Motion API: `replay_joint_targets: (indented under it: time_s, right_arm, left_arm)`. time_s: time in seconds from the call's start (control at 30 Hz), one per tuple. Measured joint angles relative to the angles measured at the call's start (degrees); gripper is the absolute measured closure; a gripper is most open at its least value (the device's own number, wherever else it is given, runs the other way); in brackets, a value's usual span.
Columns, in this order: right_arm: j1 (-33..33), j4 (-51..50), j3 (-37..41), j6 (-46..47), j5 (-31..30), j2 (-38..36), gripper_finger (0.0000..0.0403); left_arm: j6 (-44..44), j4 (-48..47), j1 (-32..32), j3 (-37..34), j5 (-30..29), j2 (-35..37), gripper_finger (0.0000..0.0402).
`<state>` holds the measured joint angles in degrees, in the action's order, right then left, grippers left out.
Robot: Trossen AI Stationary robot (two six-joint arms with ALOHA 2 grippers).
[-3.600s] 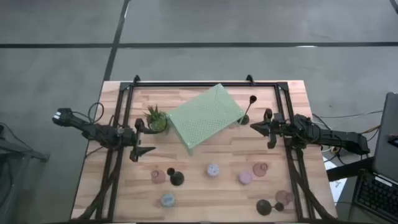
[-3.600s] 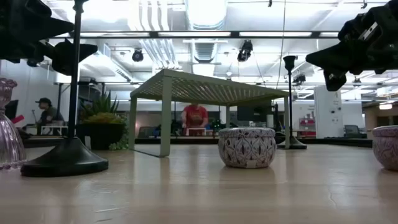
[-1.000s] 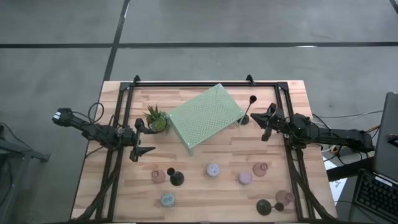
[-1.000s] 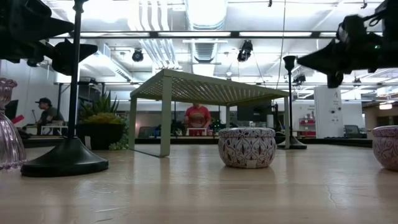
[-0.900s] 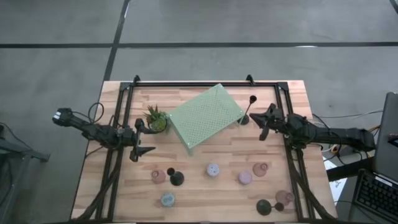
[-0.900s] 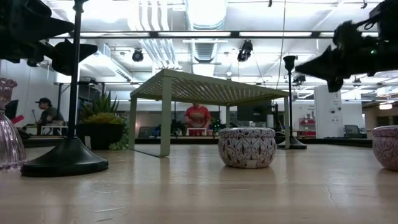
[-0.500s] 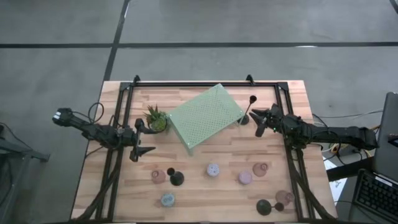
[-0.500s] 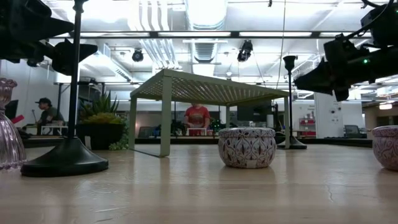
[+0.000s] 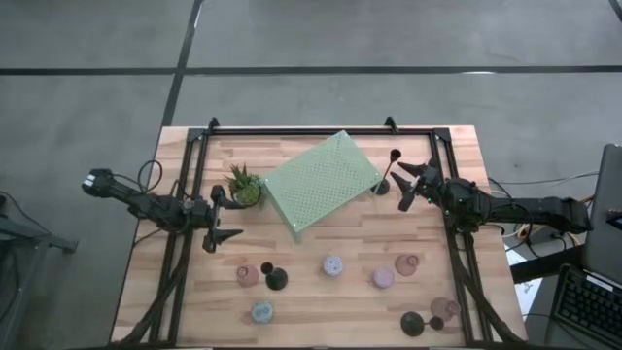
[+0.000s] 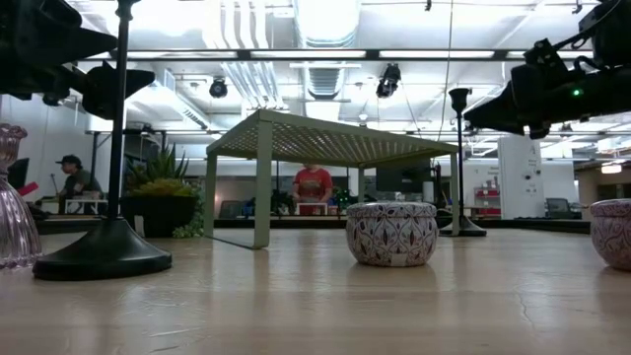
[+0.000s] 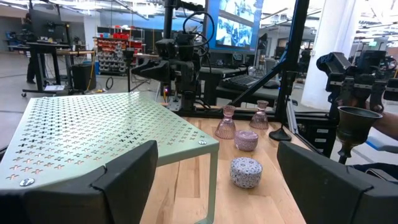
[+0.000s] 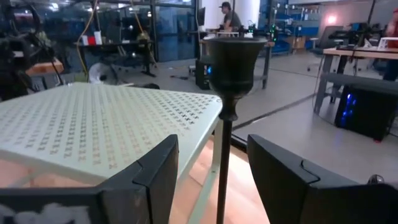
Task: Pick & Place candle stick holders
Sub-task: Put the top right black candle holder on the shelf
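Observation:
A slim black stick holder (image 9: 391, 167) stands on its round base beside the pale green stand (image 9: 321, 185). My right gripper (image 9: 406, 186) is open just right of it; in the right wrist view its fingers (image 12: 158, 177) stand on either side of the stem (image 12: 221, 155) without touching. Two more black sticks (image 9: 277, 280) (image 9: 413, 324), pinkish glass cups (image 9: 247, 275) (image 9: 407, 263) and pastel pucks (image 9: 332, 265) (image 9: 383, 279) (image 9: 261, 311) stand along the near half. My left gripper (image 9: 225, 216) is open and empty beside the plant.
A small spiky green potted plant (image 9: 245, 185) stands left of the green stand. A black frame (image 9: 311, 131) runs along the table's far edge and down both sides. People show in the room beyond the table (image 10: 313, 187).
My right gripper has gone toward the table's left, up to the black stick beside the green stand, and has opened. The stick has not moved.

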<state>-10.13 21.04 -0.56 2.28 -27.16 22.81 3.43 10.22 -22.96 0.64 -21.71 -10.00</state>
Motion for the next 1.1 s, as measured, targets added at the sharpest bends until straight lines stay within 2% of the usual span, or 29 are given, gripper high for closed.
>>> replay_joint_targets:
  time_s: [0.27,0.53,1.1]
  right_arm:
    - [0.00,3.46,0.00,-1.05,-0.12,4.69,0.0220]
    - [-0.18,9.87,0.00,-2.49,-2.96,8.54,0.0229]
    - [-3.88,18.73,0.00,-0.94,-2.36,17.19,0.0256]
  left_arm:
    - [0.00,0.01,-0.01,-0.01,0.00,-0.01,0.0067]
    - [-0.01,0.00,0.00,0.00,0.00,-0.02,0.0067]
    - [0.00,0.01,-0.01,-0.01,0.00,-0.01,0.0067]
